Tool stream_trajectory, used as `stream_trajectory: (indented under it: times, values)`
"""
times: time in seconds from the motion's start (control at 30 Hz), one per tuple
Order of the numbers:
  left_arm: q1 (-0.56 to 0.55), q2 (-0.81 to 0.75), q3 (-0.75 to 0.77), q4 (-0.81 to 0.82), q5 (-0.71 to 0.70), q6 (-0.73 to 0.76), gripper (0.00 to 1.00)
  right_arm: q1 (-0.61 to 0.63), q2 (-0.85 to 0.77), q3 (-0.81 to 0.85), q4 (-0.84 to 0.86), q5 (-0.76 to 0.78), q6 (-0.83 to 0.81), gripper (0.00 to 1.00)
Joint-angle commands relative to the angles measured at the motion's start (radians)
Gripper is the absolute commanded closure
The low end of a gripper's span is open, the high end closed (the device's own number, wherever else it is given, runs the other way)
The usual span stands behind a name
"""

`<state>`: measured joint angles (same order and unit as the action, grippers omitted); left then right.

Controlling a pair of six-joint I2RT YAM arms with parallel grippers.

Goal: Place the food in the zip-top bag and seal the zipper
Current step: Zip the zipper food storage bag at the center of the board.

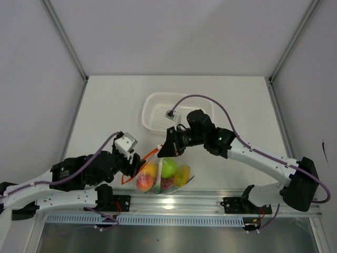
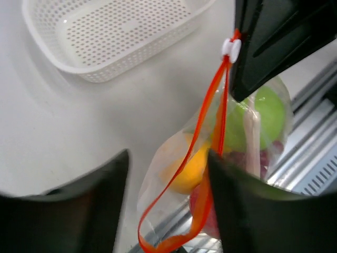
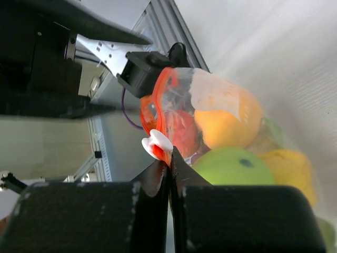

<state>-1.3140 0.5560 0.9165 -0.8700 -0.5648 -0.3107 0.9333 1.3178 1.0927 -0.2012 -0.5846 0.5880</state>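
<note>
The left arm (image 1: 63, 184) lies low along the near edge of the worktop (image 1: 105, 116), the left claw (image 1: 136, 164) pointing right with its fingers parted. The right arm (image 1: 263, 158) arches in from the near right corner, the right claw (image 1: 164, 148) pinched tight on the zipper (image 3: 149, 110).

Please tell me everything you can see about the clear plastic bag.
The bag is clear, floppy plastic with a red-orange strip along its mouth and a white slider. It hangs between the arms, bulging with toy fruit: green, orange, yellow, red. Its mouth gapes open. The right fingers pinch the strip beside the slider.
</note>
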Motion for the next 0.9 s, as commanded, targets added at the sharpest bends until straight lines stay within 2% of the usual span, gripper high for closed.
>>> stream_trajectory:
  times: [0.0, 0.17, 0.37, 0.4, 0.53, 0.73, 0.87]
  values:
    - [0.007, 0.013, 0.019, 0.074, 0.128, 0.084, 0.29, 0.004, -0.031, 0.012, 0.036, -0.061, -0.043, 1.00]
    - [0.007, 0.002, 0.010, 0.049, 0.085, 0.030, 0.28, -0.001, -0.043, -0.002, 0.026, -0.044, -0.037, 1.00]
    - [0.006, -0.007, 0.016, -0.049, 0.029, -0.034, 0.58, -0.033, -0.071, -0.008, -0.018, 0.050, -0.001, 1.00]
    - [0.006, 0.005, 0.022, -0.069, 0.048, -0.037, 0.68, -0.066, -0.087, -0.023, -0.029, 0.081, 0.071, 1.00]
    - [-0.001, 0.048, 0.024, -0.075, 0.062, -0.034, 0.67, -0.086, -0.101, -0.036, -0.018, 0.091, 0.122, 1.00]
    - [-0.014, 0.015, -0.001, -0.012, 0.040, -0.013, 0.50, -0.097, -0.114, -0.046, -0.043, 0.097, 0.134, 1.00]
    - [-0.014, 0.036, -0.016, 0.008, 0.049, 0.001, 0.45, -0.100, -0.132, -0.057, -0.032, 0.080, 0.145, 1.00]
